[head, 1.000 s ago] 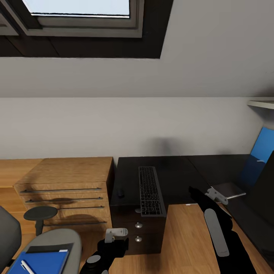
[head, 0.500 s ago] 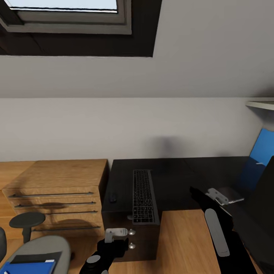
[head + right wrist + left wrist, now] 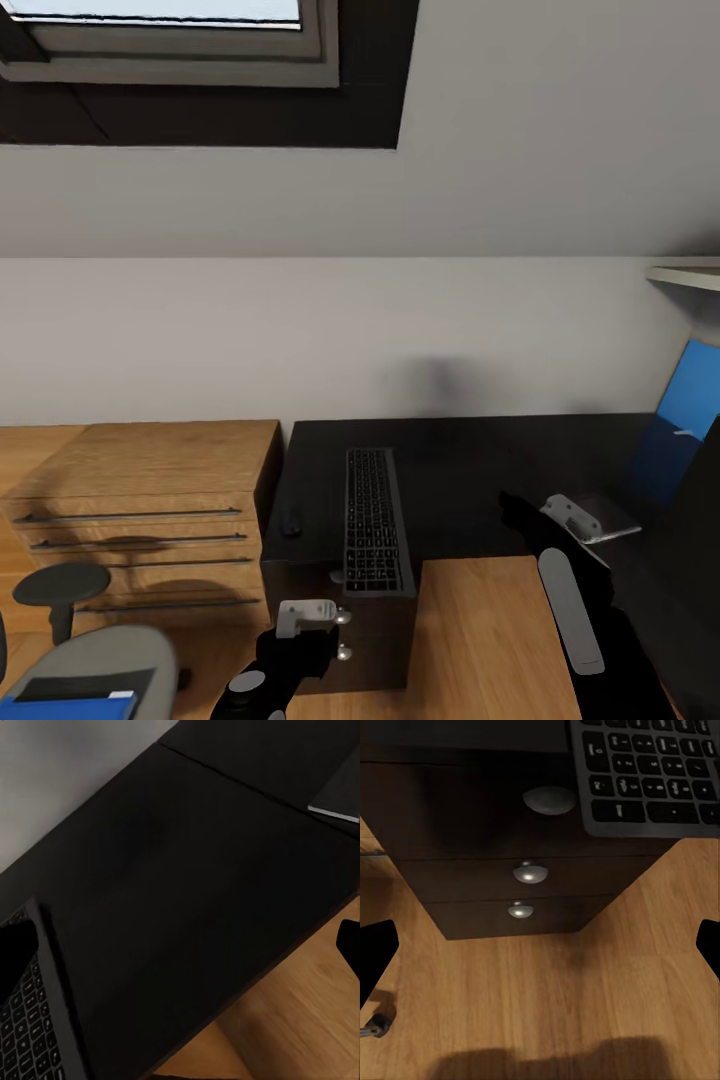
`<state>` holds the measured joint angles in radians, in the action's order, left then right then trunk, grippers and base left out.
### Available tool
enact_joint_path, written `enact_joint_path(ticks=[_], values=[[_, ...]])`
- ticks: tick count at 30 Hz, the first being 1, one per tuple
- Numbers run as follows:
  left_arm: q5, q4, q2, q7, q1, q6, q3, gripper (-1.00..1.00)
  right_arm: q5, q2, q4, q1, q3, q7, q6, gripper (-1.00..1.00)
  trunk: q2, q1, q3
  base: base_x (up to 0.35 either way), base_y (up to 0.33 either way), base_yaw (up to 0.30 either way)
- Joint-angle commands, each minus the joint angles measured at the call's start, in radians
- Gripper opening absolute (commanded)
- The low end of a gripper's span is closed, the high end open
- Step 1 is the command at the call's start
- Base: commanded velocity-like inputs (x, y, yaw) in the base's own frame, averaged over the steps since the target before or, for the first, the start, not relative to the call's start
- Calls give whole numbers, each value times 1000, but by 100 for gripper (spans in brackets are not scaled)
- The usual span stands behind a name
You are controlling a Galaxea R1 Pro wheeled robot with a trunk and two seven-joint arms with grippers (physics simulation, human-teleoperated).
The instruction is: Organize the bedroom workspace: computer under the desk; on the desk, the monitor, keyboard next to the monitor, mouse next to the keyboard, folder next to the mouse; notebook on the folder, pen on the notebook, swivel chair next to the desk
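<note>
The black-topped desk (image 3: 470, 470) fills the middle, with its blue back panel (image 3: 690, 392) at the far right. The black keyboard (image 3: 374, 520) lies lengthwise on it, its near end over the desk's front edge (image 3: 649, 772). The small black mouse (image 3: 291, 523) sits left of it. At the lower left corner the swivel chair (image 3: 95, 655) carries the folder and the notebook, the blue one on top of the dark one. The pen and the computer are out of view. A black shape at the right edge (image 3: 700, 520) may be the monitor. My left gripper (image 3: 540, 952) is open over the floor before the desk's drawers. My right gripper (image 3: 180, 952) is open above the desktop.
An oak drawer unit (image 3: 140, 490) with bar handles stands left of the desk. Under the keyboard's end is a dark drawer block with round metal knobs (image 3: 531, 873). A flat dark slab with a pale edge (image 3: 605, 520) lies on the desk by my right arm (image 3: 570, 600). Oak floor (image 3: 480, 640) lies ahead.
The whole picture has shifted, so the camera moved: desk and drawer unit sit further left and the chair has slid toward the lower left corner. Both grippers stay open and empty.
</note>
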<state>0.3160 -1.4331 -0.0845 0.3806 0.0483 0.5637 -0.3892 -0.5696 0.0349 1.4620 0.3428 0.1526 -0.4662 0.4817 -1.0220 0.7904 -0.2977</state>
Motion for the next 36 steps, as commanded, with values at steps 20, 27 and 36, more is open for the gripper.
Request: enact_joint_path(ticks=[20, 27, 36], values=[[12, -21, 1, 11, 1, 1, 0, 100, 206, 2, -89, 0, -4, -6, -58, 100, -1, 1, -1, 136, -117, 0], [13, -64, 4, 11, 1, -14, 1, 100, 283, -5, -169, 5, -4, -7, -101, 100, -1, 1, -1, 8, -7, 0], [15, -92, 6, 16, -1, -58, 1, 100, 384, -16, -319, 41, -2, -8, -157, 100, -1, 1, -1, 1, -1, 0]])
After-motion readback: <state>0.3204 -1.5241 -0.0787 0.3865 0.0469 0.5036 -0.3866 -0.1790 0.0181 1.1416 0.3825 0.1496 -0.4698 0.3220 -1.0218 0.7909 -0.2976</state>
